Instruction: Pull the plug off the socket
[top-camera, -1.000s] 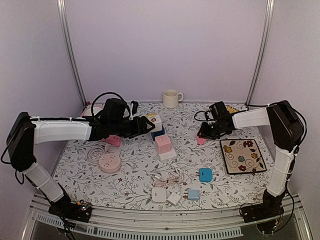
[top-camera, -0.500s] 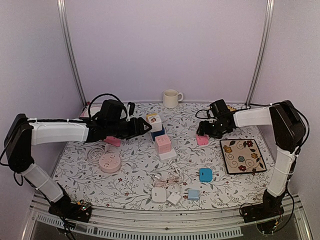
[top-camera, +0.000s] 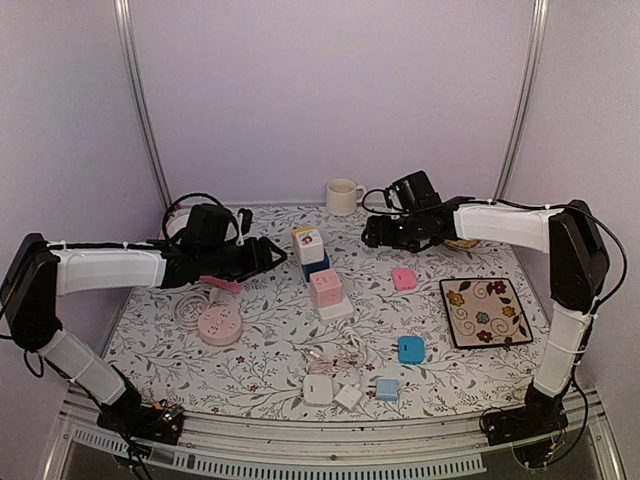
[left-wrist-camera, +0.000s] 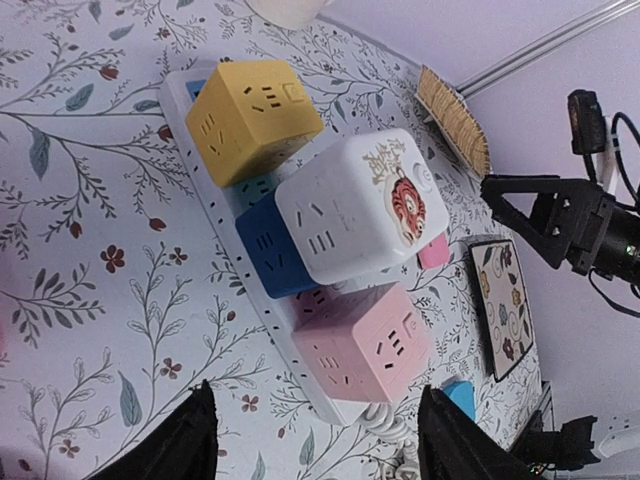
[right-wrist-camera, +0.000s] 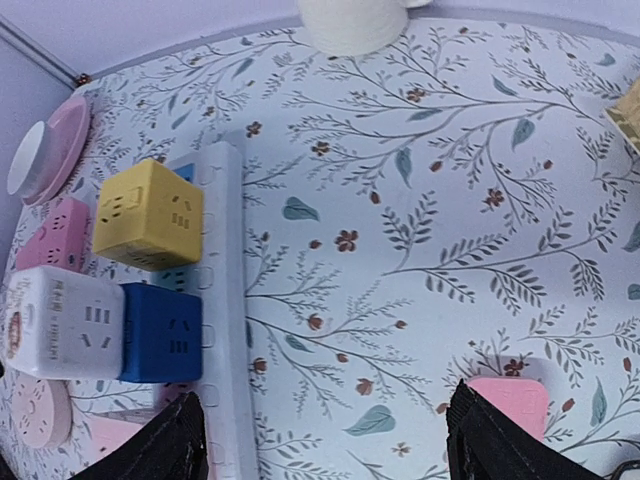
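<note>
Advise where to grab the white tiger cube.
Take the white cube by its two flat opposite side faces, coming from above. It sits stacked on the blue cube, higher than the yellow cube and the pink cube beside it, so those faces look free.

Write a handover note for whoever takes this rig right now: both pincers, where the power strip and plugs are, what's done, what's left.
Left pincer: open, empty, hovering by the long white power strip.
Right pincer: open, empty, in the air to the strip's right.
On the strip: yellow cube plug, blue cube plug with the white tiger-print cube stacked on it, and pink cube plug.
Done: one small flat pink plug lies loose on the table, between the strip and the square flowered plate.
Left: the four cubes are not yet pulled; probably steady the strip with one pincer.
</note>
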